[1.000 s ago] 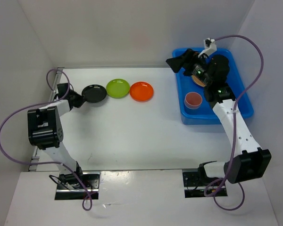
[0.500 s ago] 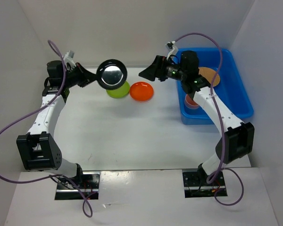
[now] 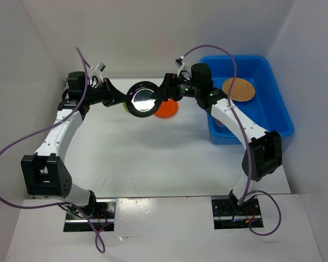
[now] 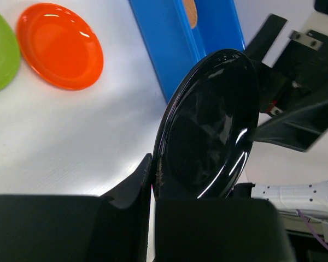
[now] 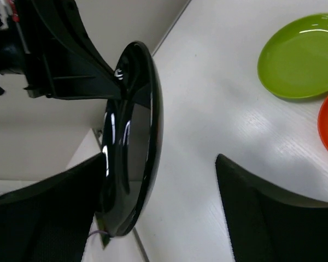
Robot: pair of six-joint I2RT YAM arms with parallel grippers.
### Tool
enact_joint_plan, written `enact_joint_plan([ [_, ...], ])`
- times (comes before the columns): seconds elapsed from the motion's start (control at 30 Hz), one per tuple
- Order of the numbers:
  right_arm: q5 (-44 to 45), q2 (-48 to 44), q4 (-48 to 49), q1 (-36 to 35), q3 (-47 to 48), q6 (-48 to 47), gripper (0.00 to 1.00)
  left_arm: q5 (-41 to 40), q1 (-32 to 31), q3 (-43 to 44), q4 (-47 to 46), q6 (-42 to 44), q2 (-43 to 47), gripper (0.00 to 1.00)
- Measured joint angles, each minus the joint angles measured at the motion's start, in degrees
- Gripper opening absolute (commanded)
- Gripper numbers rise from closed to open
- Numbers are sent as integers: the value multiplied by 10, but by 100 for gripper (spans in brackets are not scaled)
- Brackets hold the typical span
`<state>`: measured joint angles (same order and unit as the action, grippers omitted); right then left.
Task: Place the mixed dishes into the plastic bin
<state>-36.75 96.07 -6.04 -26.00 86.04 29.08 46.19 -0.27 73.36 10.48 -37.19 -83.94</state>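
L arm (image 3: 54, 134) rises from base at lower left, elbow bent at left edge, forearm reaching right across upper left of frame. L gripper (image 3: 113, 97) is pinched on left rim of black plate (image 3: 141, 99). Plate is up off table, upper centre, over green plate (image 5: 303, 57); face turned twd top cam, edge-on in both wrist views. R gripper (image 3: 163, 93) is spread wide around plate's right rim, not clamped. R arm (image 3: 240, 123) climbs from lower right, forearm stretched left. Orange plate (image 3: 167, 109) lies flat just below. Bin (image 3: 262, 117) at upper right, tray (image 3: 239, 89) inside.
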Motion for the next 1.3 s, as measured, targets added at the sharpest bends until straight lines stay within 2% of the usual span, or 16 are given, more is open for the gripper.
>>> enact_joint_plan([
  [0.1,0,20,-7,-5,9,-5,62,2,-13,3,0,8,-3,0],
  [0.13,1,28,-10,-5,14,-5,46,2,-18,4,0,10,-6,0],
  [0.2,-1,43,-17,-5,24,-5,28,2,-23,4,1,11,-12,0],
  [0.23,-1,48,-19,-5,26,-3,14,1,-25,4,2,12,-15,0],
  [0.3,-7,52,-21,-5,29,10,2,-7,-25,4,11,24,-22,0],
  [0.37,9,52,-28,-5,33,11,0,-5,-25,5,9,30,-30,4],
  [0.43,11,52,-29,-5,33,13,0,-13,-28,8,10,40,-34,17],
  [0.47,15,52,-31,-5,33,12,0,-17,-30,10,12,40,-38,27],
  [0.5,21,52,-31,-5,33,9,0,-21,-30,13,13,40,-43,52],
  [0.53,33,52,-33,-5,33,6,0,-28,-30,17,15,42,-47,62],
  [0.57,46,52,-39,-4,33,4,0,-35,-30,23,19,38,-52,69],
  [0.6,57,51,-46,-3,33,2,0,-40,-27,28,21,39,-54,80],
  [0.7,87,40,-61,16,30,-2,0,-53,-10,37,19,40,-54,93],
  [0.93,190,-46,-62,162,5,0,0,-145,34,38,-21,26,-85,96],
  [1.13,243,-102,15,299,-58,49,0,-210,34,10,-90,-21,-233,94],
  [1.3,297,-102,61,353,-117,90,0,-235,33,-8,-104,-58,-307,94],
])
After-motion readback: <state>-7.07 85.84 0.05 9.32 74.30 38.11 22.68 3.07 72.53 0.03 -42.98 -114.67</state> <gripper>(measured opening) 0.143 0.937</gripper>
